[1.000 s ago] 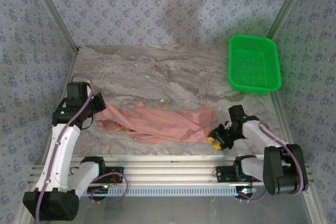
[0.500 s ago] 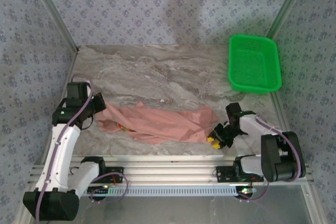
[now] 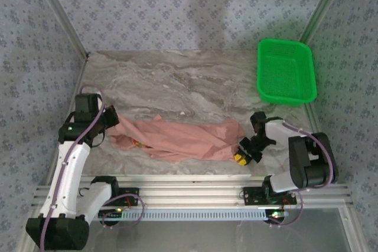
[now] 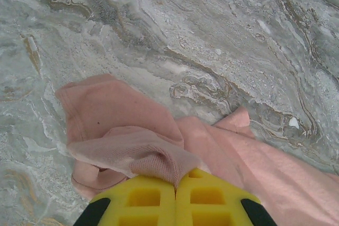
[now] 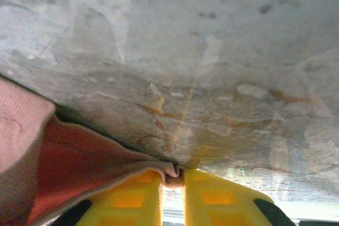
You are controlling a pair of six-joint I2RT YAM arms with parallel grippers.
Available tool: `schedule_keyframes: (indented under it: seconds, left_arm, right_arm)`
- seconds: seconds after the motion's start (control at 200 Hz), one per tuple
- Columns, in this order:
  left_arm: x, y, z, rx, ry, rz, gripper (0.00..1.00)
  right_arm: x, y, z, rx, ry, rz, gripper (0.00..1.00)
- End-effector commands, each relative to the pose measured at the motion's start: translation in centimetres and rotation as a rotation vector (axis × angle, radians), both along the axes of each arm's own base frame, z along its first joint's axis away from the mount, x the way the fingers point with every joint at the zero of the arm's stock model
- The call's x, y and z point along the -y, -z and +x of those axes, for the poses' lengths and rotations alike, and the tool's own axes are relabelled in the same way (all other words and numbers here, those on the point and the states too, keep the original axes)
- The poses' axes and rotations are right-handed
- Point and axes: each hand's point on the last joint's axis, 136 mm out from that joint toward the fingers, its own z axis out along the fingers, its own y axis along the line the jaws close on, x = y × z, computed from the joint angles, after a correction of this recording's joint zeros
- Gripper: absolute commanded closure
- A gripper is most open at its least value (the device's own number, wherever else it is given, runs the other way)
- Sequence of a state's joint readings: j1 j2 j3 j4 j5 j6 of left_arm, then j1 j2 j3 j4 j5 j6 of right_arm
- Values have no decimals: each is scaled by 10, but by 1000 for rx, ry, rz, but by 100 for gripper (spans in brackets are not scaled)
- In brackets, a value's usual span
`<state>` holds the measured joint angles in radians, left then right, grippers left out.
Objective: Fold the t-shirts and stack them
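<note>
Marble-pattern table (image 3: 177, 81) under both arms. At 9 o'clock on it, the left gripper (image 3: 110, 123) sits at the left end of the t-shirt (image 3: 183, 138). In the left wrist view its yellow pads (image 4: 143, 199) press together with a ribbed fold of pink cloth pinched between them: jaws clenched on the t-shirt. The t-shirt lies as a crumpled salmon band across the near part of the table, from 9 o'clock toward 4 o'clock, with a small red print (image 3: 137, 143) peeking out at its near left edge. At 4 o'clock, the right gripper (image 3: 242, 154) meets the band's right end. In the right wrist view a thin cloth edge lies between its pads (image 5: 127, 194), the hem raised slightly off the marble, and a gap remains between the pads: jaws closing on the t-shirt. Green basket (image 3: 260, 69) at 1 o'clock, well apart from the cloth
</note>
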<state>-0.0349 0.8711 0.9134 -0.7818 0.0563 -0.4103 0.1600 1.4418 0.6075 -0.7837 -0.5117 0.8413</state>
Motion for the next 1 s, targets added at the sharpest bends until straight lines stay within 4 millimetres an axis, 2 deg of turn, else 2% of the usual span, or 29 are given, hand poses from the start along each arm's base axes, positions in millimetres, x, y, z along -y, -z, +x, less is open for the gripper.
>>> schedule_keyframes:
  seconds: [0.0,0.215,0.42,0.465,0.73,0.844,0.994]
  left_arm:
    - [3,-5,-1,22,8,-13,100]
    - [2,-7,-1,23,10,-4,100]
    - [2,-7,-2,22,13,-2,100]
    - [2,-7,-2,23,15,-1,100]
    - [6,-9,0,19,38,8,100]
    - [10,-8,1,15,48,6,100]
    - [14,-4,2,9,58,4,100]
  right_arm:
    - [-7,0,69,270,-21,5,85]
    - [-7,-10,80,308,-17,14,100]
    - [-7,-27,82,339,-36,34,100]
    - [-5,-28,74,311,-39,33,100]
    - [-6,-54,73,306,-143,9,100]
    - [-9,-65,79,310,-196,-18,100]
    - [-18,-69,95,305,-240,-21,100]
